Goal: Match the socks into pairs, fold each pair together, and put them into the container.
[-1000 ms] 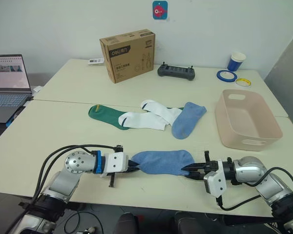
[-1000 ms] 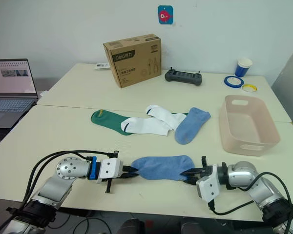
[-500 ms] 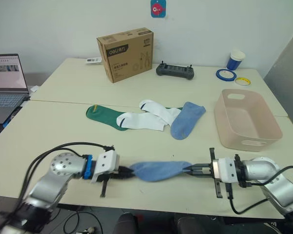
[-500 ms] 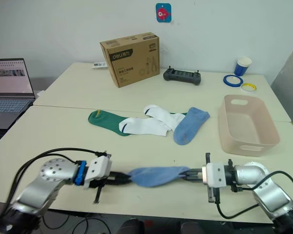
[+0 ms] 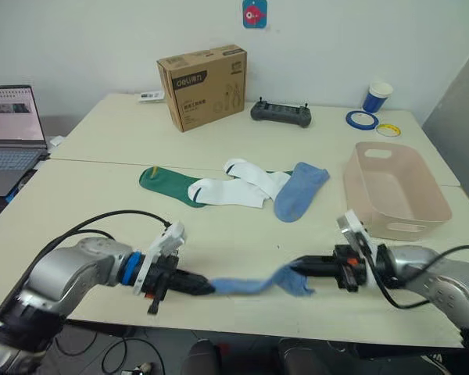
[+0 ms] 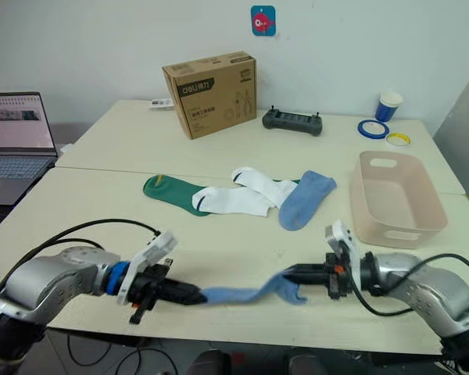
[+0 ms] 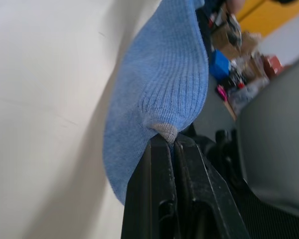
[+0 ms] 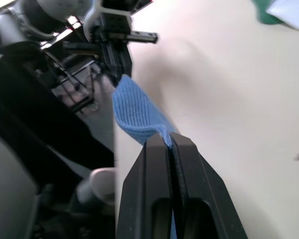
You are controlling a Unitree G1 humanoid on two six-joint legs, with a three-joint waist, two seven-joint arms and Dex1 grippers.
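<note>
Lifted since a second ago: your light blue sock [image 5: 254,283] is now sagging above the table's [image 5: 102,211] front edge. Left tool [image 5: 202,287] and right tool [image 5: 297,270] are each pinching one end, fingers closed. Container [image 5: 434,205] is sitting right.

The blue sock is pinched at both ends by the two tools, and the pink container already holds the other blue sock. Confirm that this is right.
Not quite. The blue sock is indeed pinched between the left tool and the right tool, but the pink container holds nothing. The left eye view shows the other blue sock lying on the table beside the white socks.
</note>
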